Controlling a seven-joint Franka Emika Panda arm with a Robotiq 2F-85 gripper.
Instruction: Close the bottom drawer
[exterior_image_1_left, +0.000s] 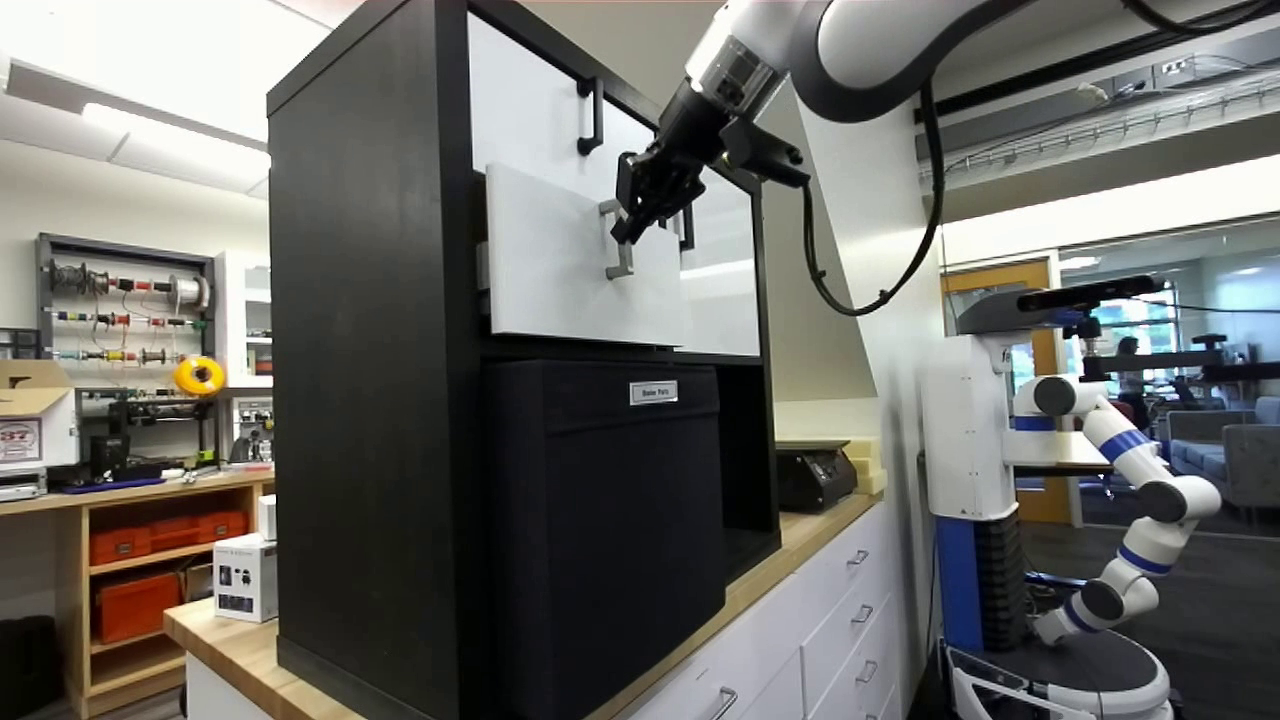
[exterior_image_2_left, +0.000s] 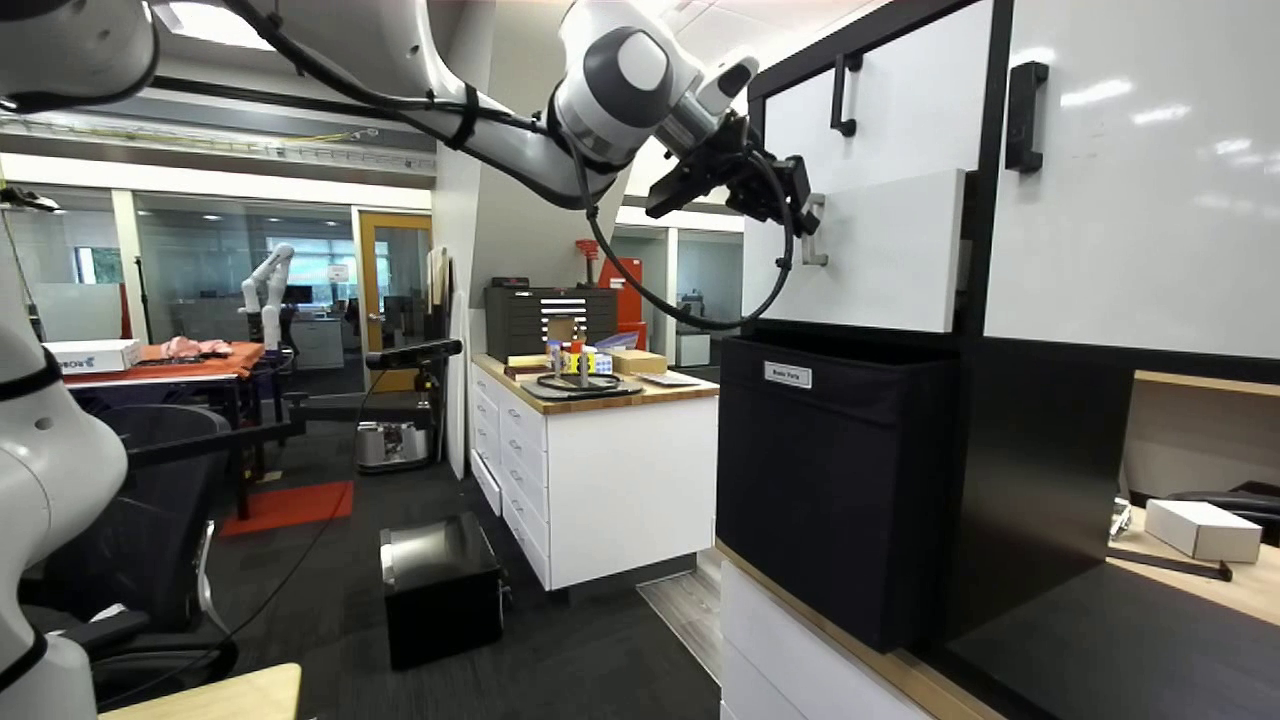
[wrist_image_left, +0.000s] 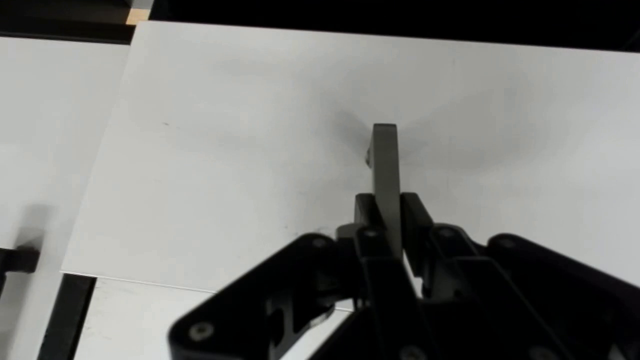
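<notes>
Now, gripper (wrist_image_left: 387, 205): narrowed; I hold the grey handle (wrist_image_left: 385, 155) with a finger (wrist_image_left: 414, 212) against each side.
Handle: upright on the white front of the drawer (exterior_image_1_left: 555, 258), its lower end showing past my grip.
Drawer: partly out, its front standing clear of the black cabinet (exterior_image_1_left: 360, 350) in both exterior views.
Upper drawer (exterior_image_1_left: 525, 100): just above, set back behind the drawer's top edge, a dark handle (exterior_image_1_left: 598, 112) on it.
Bin (exterior_image_1_left: 620, 520): black, below the drawer, with a white label (exterior_image_1_left: 653, 392) on its face.
Arm (exterior_image_2_left: 620, 85): slanting down to the handle.
</notes>
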